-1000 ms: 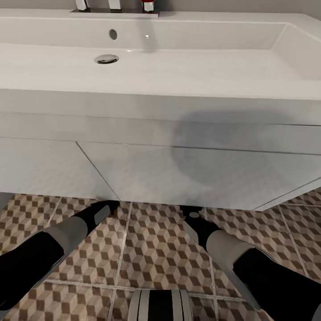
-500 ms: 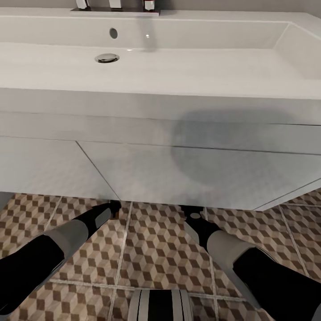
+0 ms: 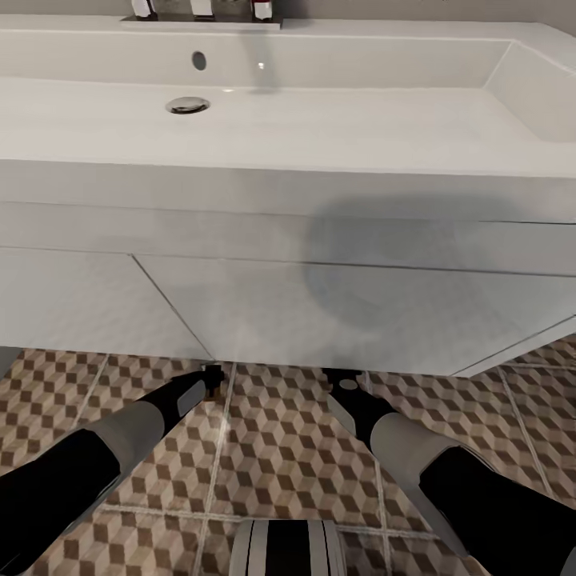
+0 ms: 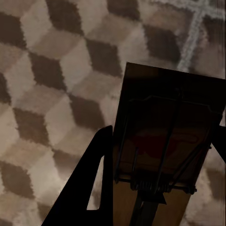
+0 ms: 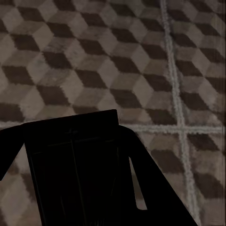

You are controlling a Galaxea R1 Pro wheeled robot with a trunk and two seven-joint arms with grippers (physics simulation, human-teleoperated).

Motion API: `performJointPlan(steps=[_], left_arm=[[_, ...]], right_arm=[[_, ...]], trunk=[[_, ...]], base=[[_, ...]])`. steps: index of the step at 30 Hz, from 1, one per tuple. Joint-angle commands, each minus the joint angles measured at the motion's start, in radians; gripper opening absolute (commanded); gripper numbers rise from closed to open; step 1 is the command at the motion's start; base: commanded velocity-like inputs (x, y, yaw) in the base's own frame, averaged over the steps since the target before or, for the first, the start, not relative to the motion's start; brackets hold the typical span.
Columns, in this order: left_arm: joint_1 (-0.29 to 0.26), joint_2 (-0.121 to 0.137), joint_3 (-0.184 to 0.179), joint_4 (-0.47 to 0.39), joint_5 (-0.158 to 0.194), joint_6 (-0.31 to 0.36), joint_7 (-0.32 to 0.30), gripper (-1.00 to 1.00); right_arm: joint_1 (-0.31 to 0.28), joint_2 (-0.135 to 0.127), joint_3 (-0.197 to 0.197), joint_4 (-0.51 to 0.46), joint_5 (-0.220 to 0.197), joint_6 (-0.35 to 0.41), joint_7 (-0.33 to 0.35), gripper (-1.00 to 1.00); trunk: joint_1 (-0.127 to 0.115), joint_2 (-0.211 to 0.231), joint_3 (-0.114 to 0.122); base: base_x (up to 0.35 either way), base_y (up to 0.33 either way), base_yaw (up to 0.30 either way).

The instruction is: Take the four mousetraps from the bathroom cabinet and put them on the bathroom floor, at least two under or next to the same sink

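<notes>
While each end effector grips a mousetrap, left (image 4: 160, 155) and right (image 5: 75, 165), low over the bathroom floor (image 3: 272, 448) beside the sink (image 3: 320, 120); lower flat, then release.

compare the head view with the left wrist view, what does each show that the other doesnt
Head view: the white sink with its drain, the vanity front below it, and both arms reaching down toward the floor at its foot. Left wrist view: a close look at a mousetrap, its wire parts visible, held between the dark jaws of the left gripper above the tiles. Both show the cube-pattern bathroom floor with pale grout lines.
</notes>
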Motion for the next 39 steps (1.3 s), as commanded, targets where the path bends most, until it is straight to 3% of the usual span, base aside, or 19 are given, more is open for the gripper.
performJointPlan(steps=[1, 18, 37, 39], left_arm=[[0.0, 0.0, -0.005, -0.003, 0.0, 0.006, 0.011, -1.0], [0.0, 0.0, -0.006, -0.003, -0.002, 0.006, 0.011, -1.0], [0.0, 0.009, -0.009, -0.003, -0.005, 0.003, 0.011, -1.0], [0.0, 0.009, -0.009, -0.003, -0.005, -0.025, 0.011, -1.0]], right_arm=[[-0.001, 0.0, 0.009, 0.001, -0.012, -0.005, -0.002, -1.0], [-0.001, 0.002, 0.009, 0.001, -0.012, -0.005, -0.001, -1.0], [-0.001, 0.003, 0.009, -0.011, -0.009, 0.001, 0.003, -1.0], [-0.001, 0.003, 0.01, -0.01, -0.009, 0.001, 0.006, -1.0]], trunk=[[0.0, 0.0, 0.0], [0.0, 0.0, 0.006], [0.0, 0.0, 0.006], [0.0, 0.0, 0.006]], base=[[0.0, 0.0, -0.198], [0.0, 0.0, -0.146], [0.0, 0.0, -0.009], [0.0, 0.0, 0.0]])
